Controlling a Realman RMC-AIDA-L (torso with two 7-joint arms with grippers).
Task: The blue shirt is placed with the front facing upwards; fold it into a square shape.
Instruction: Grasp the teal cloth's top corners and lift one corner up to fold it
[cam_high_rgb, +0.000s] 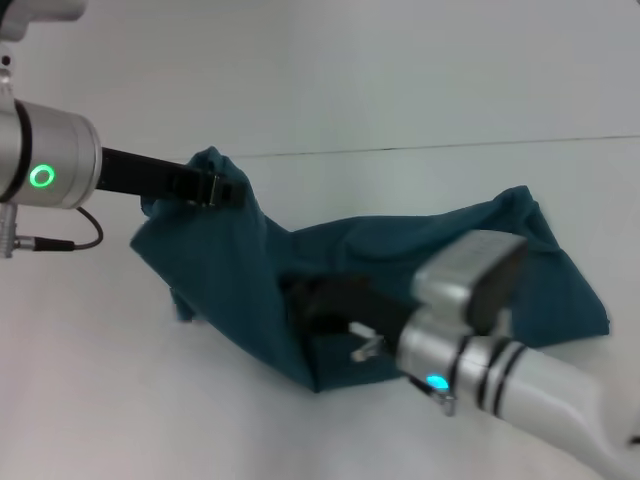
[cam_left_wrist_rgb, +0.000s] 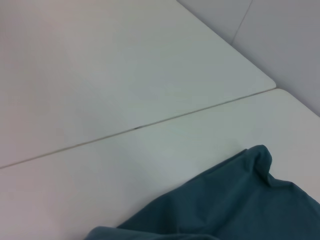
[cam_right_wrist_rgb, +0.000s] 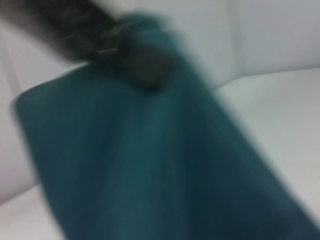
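**Both pincers on the shirt, one edge lifted**

Left pincer is clenched on a bunched edge of the blue shirt, holding that part raised above the white desk on the left side of the head view. From the raised peak the cloth slopes down like a tent toward the near middle of the desk. The rest of the shirt lies spread on the desk and runs off to the right, where its far corner rests flat. Right pincer is low at the near edge of the cloth, among dark folds, and whether it is clenched on the cloth cannot be told. A thin seam line crosses the desk behind the shirt.

Seen from the left wrist, a corner of the shirt lies on the desk, with the seam line running beyond it.

Seen from the right wrist, the shirt fills most of the picture as a hanging sheet. At its top the left pincer grips the gathered cloth; the picture is blurred, so no finer detail shows.
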